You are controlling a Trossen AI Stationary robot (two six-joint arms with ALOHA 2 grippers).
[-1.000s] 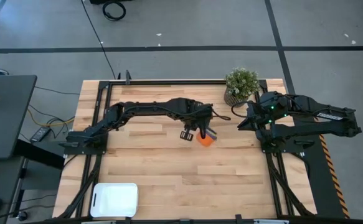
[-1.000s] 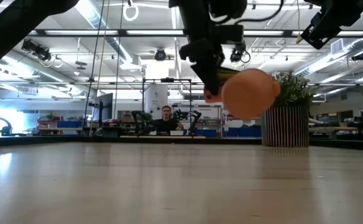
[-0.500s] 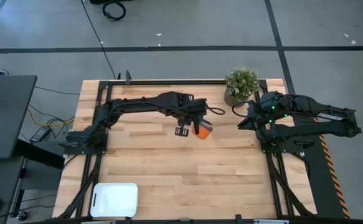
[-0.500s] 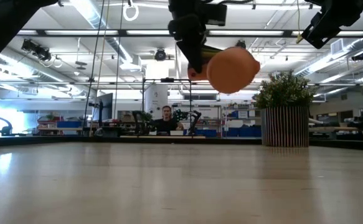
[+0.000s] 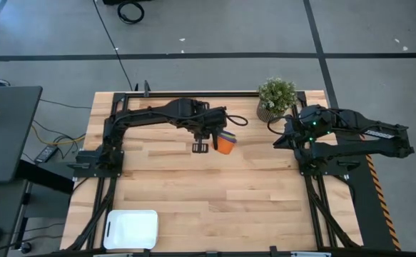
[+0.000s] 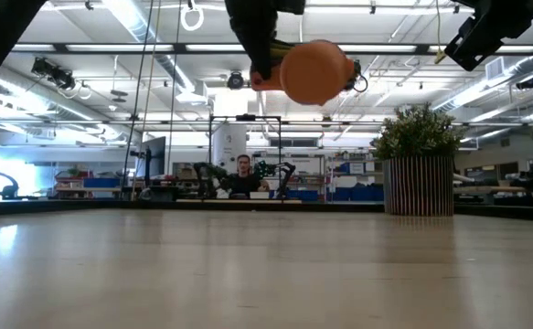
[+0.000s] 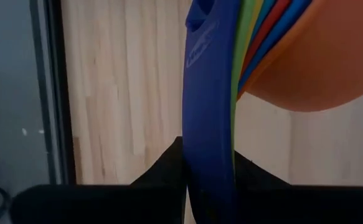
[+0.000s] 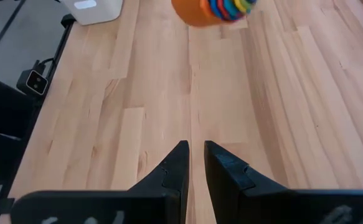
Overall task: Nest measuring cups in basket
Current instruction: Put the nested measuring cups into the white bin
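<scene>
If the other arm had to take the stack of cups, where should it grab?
Probably the bundled flat handles, pinched across their thin faces from the open side. The left gripper grips them there already, holding the nested measuring cups above the table. The round orange bowl looks too wide and smooth.

No text, label or number reads clearly; an embossed mark on the blue cup handle (image 7: 209, 112) stays illegible.
</scene>
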